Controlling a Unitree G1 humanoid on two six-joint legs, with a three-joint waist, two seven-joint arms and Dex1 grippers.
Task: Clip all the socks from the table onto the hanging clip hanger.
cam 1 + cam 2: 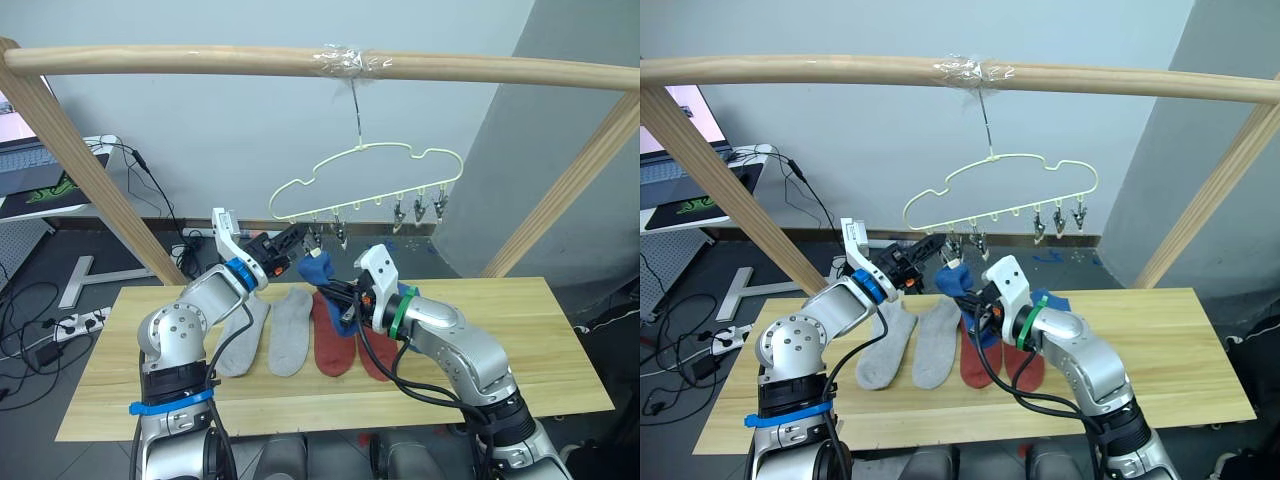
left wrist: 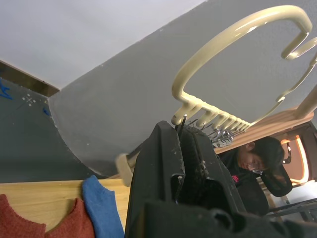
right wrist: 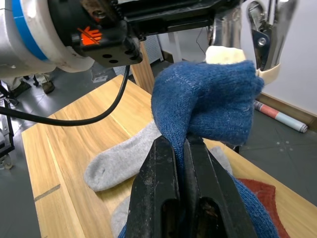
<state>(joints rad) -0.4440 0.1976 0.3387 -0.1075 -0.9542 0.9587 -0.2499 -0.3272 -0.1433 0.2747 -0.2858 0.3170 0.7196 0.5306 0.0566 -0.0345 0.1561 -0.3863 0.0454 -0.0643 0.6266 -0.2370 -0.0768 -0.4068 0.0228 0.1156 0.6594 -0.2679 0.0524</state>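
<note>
Grey socks (image 1: 270, 335), rust-red socks (image 1: 340, 345), blue sock (image 3: 208, 99), pale yellow-green clip hanger (image 1: 365, 180), light wood table (image 1: 540, 340).

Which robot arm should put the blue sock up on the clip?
The right gripper: it already pinches the bright blue fabric sock, raised beside a small metal clip. The left gripper is at the hanger's clips.

Pale wall (image 1: 230, 130) behind wooden rail frame (image 1: 200, 60); laptop (image 1: 30, 165) on white desk and cables (image 1: 40, 320) on dark floor left of frame.
</note>
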